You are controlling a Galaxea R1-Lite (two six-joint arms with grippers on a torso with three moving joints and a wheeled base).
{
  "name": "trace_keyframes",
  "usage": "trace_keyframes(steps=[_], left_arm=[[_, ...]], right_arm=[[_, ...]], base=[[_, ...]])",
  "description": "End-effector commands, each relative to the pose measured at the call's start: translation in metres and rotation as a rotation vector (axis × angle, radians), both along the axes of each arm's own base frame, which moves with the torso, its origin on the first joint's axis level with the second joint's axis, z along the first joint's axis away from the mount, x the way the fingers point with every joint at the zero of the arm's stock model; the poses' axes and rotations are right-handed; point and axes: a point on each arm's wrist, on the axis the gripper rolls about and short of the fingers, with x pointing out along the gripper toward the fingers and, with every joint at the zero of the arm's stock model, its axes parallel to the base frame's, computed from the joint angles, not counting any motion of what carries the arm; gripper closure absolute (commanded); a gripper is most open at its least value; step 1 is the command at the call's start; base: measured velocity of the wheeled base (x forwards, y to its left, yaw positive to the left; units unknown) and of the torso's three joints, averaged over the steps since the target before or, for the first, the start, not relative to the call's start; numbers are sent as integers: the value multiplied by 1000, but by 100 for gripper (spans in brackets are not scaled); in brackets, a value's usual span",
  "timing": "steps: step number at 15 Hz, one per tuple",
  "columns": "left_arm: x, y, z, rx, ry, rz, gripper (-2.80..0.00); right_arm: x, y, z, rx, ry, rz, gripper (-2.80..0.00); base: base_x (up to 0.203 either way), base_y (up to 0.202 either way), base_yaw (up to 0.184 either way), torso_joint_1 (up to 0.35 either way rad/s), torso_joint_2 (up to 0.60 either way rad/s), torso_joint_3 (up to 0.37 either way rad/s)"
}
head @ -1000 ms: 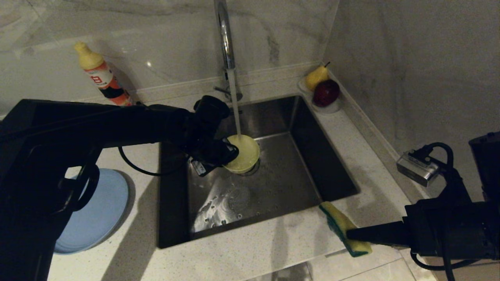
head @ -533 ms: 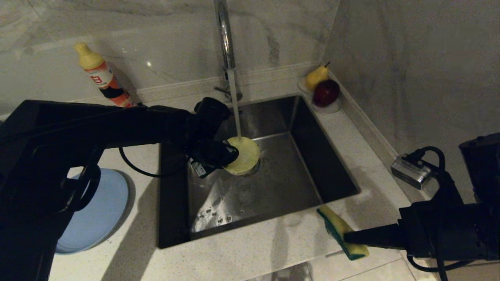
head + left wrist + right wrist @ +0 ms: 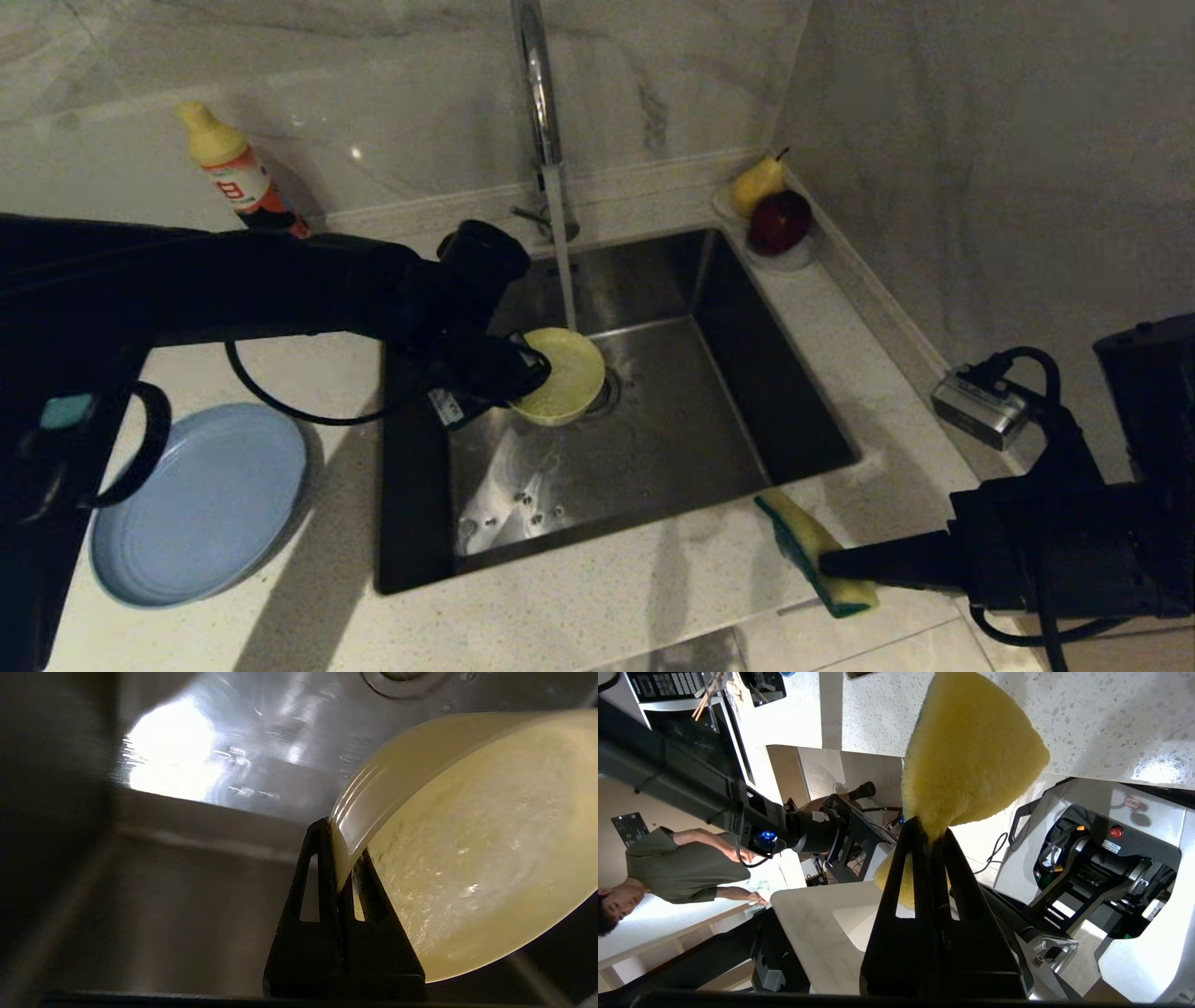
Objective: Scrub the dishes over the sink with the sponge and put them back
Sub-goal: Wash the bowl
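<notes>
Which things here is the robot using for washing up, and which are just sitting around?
For the job:
- yellow bowl, pinched at its rim by the left gripper over the sink
- sponge, held by the right gripper at the counter's front edge
- blue plate, on the counter

Just sitting around:
- soap bottle
- pear and apple

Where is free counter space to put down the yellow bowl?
Bare counter lies along the sink's front edge, between the blue plate and the sponge. The strip right of the sink, before the fruit dish, is also bare. The back ledge is crowded by the faucet and bottle.
</notes>
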Motion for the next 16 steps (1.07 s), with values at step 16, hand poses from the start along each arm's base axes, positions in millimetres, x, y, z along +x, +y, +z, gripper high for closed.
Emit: trace_keyframes(steps=[16], left_arm=[[-44, 70, 57, 269, -797, 45, 0]], right_arm=[[-9, -4, 1, 9, 9, 13, 0]], base=[[0, 0, 0, 0, 0, 0]])
